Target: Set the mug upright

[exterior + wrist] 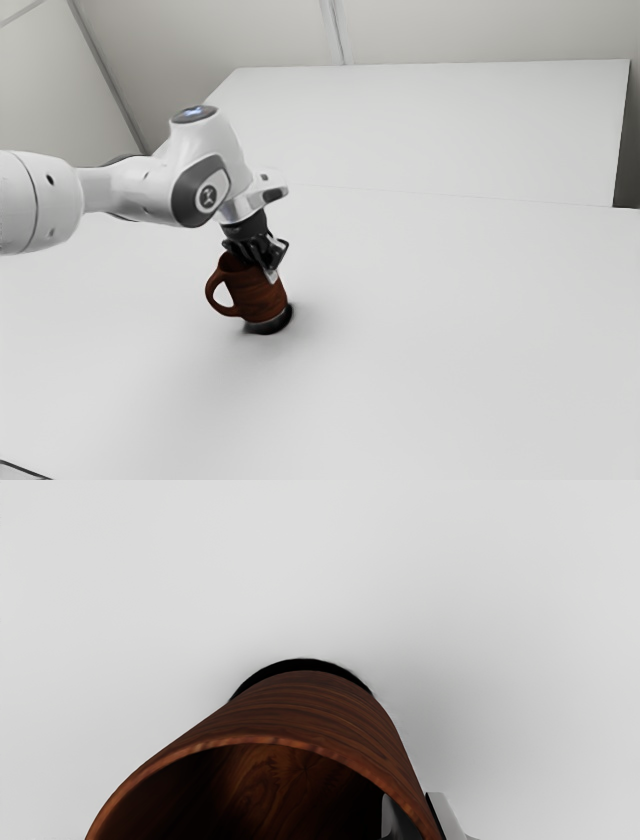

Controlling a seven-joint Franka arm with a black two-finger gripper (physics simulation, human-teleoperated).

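Well, emblem (208, 196) above fingers (267, 268) on mug (257, 295)

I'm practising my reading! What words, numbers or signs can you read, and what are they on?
No words or numbers can be read.
A pale sign on the arm's dark round cover: too small to read.
A bluish mark on its top cap: too small too.

The mug (258, 295) is reddish brown with darker wavy wood-grain bands, its rim (272, 740) a lighter orange-brown and its inside amber-grained fading to black, while the table (420, 350) is pale grey, the arm (140, 190) white with dark grey patches and the gripper (270, 272) black and silvery grey.
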